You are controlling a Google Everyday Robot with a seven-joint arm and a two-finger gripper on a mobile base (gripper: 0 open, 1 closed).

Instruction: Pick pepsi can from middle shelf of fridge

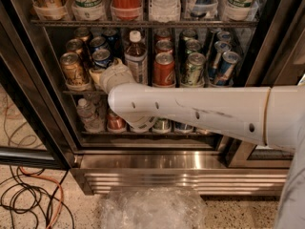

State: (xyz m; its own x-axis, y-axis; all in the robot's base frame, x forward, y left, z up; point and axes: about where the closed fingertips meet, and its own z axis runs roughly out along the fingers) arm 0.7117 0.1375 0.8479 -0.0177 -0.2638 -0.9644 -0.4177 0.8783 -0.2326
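Note:
The fridge [157, 173] stands open in front of me. On its middle shelf [75, 92] the front pepsi can [102, 57], dark blue with a silver top, stands in the second lane from the left. Another blue can [98, 44] stands behind it. My white arm reaches in from the right. My gripper [98, 73] is at the lower front of the front pepsi can and hides its bottom half. The wrist [116, 77] covers the shelf edge there.
A gold can [73, 68] stands left of the pepsi lane, and a brown bottle [137, 56] stands right of it. Further right are red Coca-Cola cans [163, 69], green cans [193, 68] and slim blue-silver cans [226, 66]. Drink cans stand on the rack above. Cables [28, 194] lie on the floor.

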